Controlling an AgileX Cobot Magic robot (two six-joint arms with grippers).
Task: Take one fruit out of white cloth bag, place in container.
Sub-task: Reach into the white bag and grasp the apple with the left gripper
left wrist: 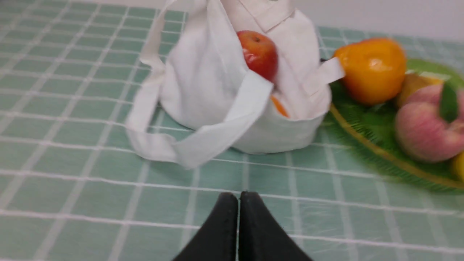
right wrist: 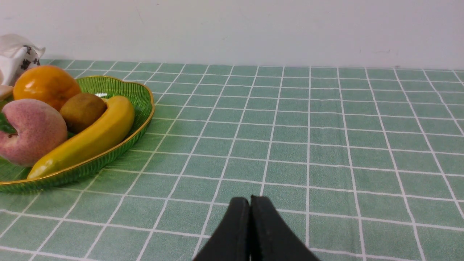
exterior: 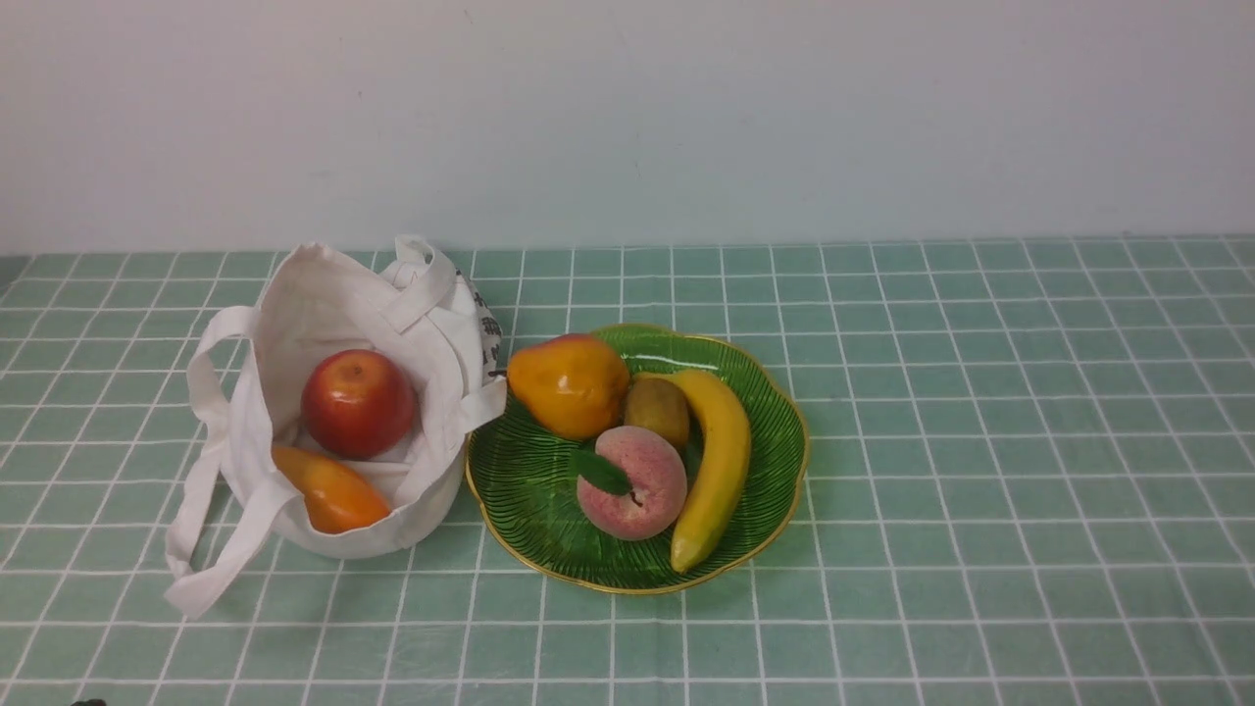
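Front view: worktop [exterior: 980, 441], green grid. White cloth bag [exterior: 412, 529] at left, mouth open; green plate [exterior: 529, 534] just right of it. Red apple [exterior: 359, 403] inside bag, on far side of orange fruit [exterior: 338, 495]. Plate holds banana [exterior: 716, 461], orange-yellow fruit [exterior: 574, 384], peach [exterior: 637, 485], brown fruit [exterior: 657, 410]. Left fingers [left wrist: 239, 197] and right fingers [right wrist: 251, 201] both closed, gripping nothing.

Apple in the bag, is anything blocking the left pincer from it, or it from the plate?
A strap and the bag's near wall stand between the left pincer and the apple; the bag's right side stands before the plate.
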